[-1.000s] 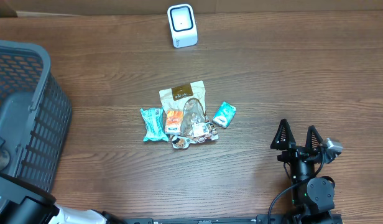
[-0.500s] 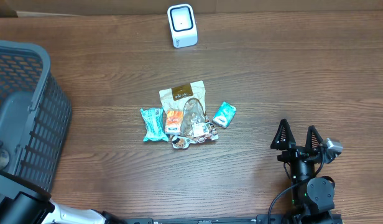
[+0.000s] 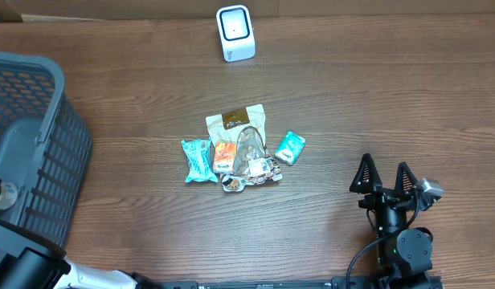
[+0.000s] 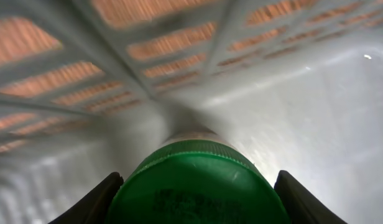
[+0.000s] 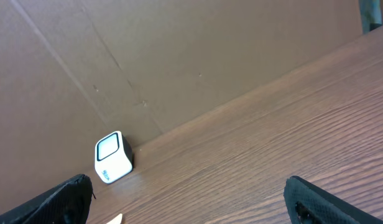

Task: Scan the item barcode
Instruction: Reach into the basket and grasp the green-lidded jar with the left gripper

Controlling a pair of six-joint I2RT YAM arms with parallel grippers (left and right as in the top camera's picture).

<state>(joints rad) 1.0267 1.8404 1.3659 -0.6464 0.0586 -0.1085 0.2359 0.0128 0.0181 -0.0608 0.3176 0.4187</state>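
Left gripper (image 4: 198,180) flanking green cap (image 4: 194,165), seemingly gripping, right gripper (image 3: 383,164) wide open

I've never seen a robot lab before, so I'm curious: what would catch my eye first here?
A small heap of snack packets sits mid-way across the wooden table, with a white scanner beyond it. At the left, a grey basket holds a green-lidded container, the left gripper flanking it.

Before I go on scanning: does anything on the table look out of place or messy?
Only the snack packets: they lie heaped over one another mid-table, so some barcodes may be hidden. The scanner stands upright; nothing looks spilled.
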